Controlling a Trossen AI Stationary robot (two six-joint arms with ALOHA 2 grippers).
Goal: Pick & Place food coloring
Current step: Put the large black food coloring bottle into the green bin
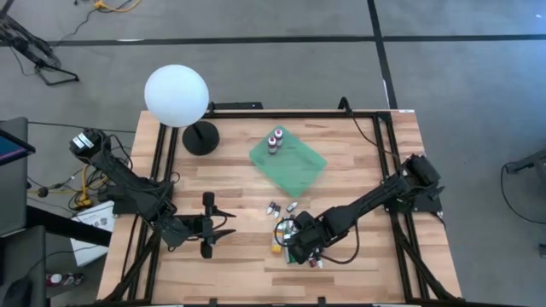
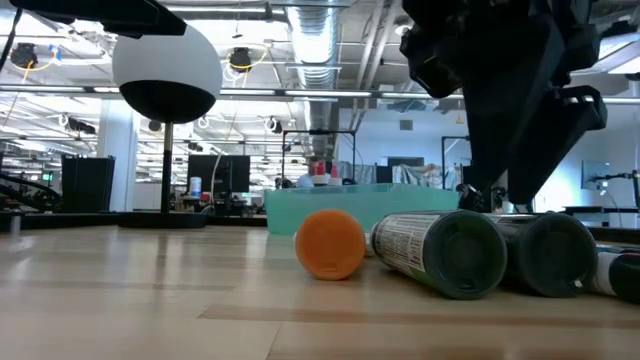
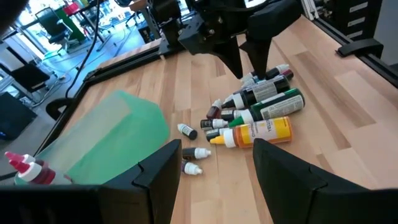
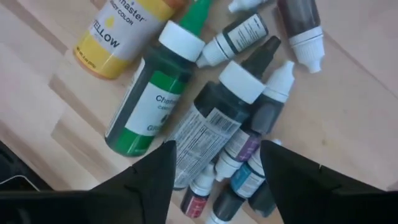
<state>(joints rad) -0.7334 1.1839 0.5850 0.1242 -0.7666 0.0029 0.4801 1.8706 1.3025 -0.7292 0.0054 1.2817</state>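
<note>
Right gripper point(image 1: 300, 241), jaws spread wide and empty, hangs directly over the food coloring point(image 4: 205, 106) heap lying flat near the table's front; left gripper point(image 1: 223, 226), also open, waits well aside.

A green tray point(image 1: 294, 166) lies tilted at the middle of the wooden table point(image 1: 367, 153); a white globe lamp point(image 1: 177, 96) stands far left.
</note>
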